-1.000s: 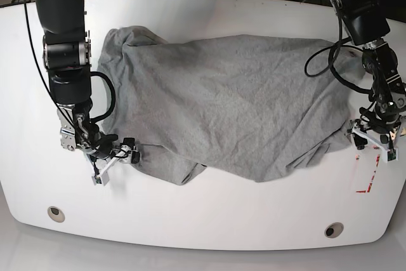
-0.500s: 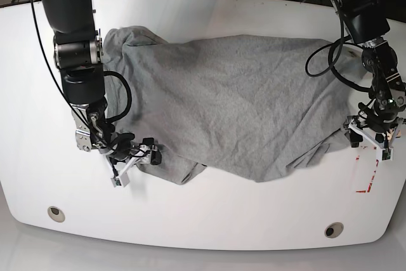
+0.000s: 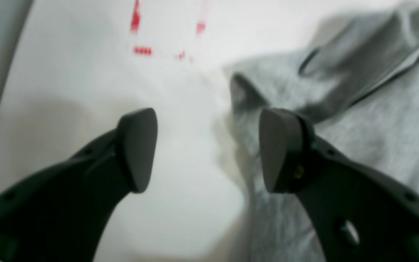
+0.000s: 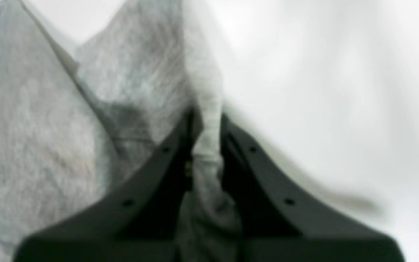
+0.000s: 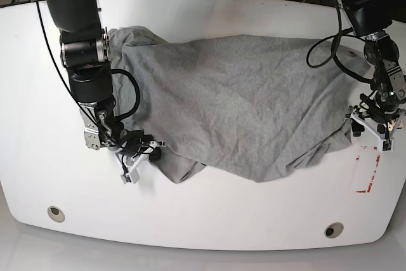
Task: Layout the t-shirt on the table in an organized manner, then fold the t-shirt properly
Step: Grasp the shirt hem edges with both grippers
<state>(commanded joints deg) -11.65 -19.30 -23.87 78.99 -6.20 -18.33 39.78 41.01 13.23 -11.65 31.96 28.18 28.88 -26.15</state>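
Observation:
The heather-grey t-shirt (image 5: 235, 99) lies spread and wrinkled across the white table (image 5: 222, 220), its lower left part bunched. In the base view my right gripper (image 5: 143, 154) sits at that bunched lower left edge. The right wrist view shows my right gripper (image 4: 206, 127) shut on a thin fold of the t-shirt (image 4: 49, 127). My left gripper (image 5: 370, 132) is at the shirt's right edge. In the left wrist view my left gripper (image 3: 206, 145) stands open over bare table, its right finger (image 3: 282, 149) above the edge of the t-shirt (image 3: 376, 109).
A red dashed mark (image 5: 366, 172) lies on the table just below my left gripper and shows blurred as the red mark (image 3: 142, 50) ahead of the fingers. Two round grommets (image 5: 55, 211) (image 5: 333, 229) sit near the curved front edge. Cables hang by both arms.
My right arm slid rightward along the shirt's lower left edge, dragging that edge inward. My left gripper crept slightly up toward the shirt's right edge.

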